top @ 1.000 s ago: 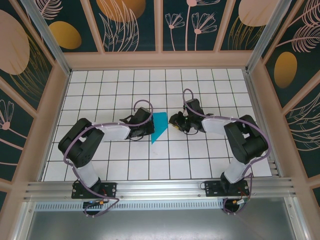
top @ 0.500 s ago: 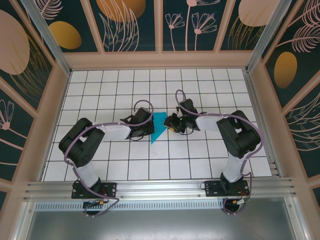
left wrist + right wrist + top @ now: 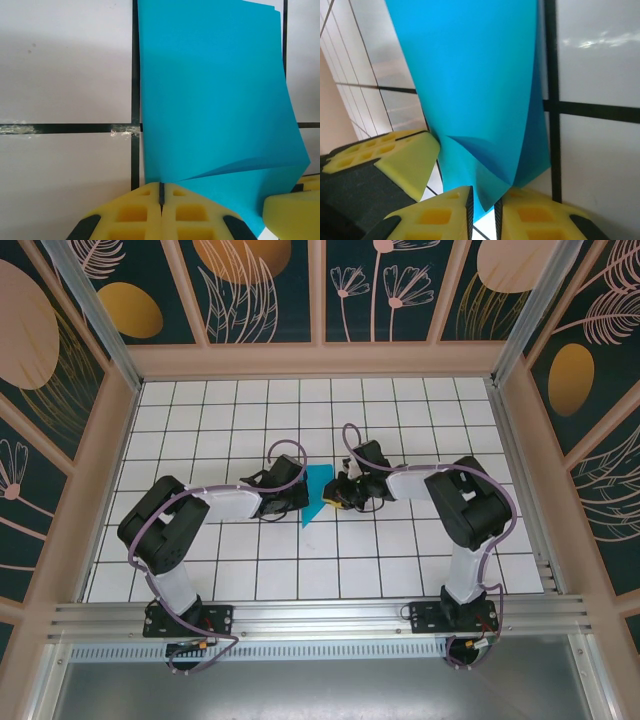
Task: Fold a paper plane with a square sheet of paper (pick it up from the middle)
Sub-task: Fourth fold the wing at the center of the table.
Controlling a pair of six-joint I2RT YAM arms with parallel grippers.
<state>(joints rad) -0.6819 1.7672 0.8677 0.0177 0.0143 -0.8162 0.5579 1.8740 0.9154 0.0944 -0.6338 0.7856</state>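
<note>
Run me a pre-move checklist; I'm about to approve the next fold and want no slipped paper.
1. Left claw shut on the teal paper at its edge: ok.
2. Paper corner sitting inside the right claw: ok.
3. Right claw clamped tight: not yet; a narrow slit shows beside the paper.
4. Paper layers lying flat together: not ok; the part near the claws bows open.
5. Claws apart from each other: ok.
</note>
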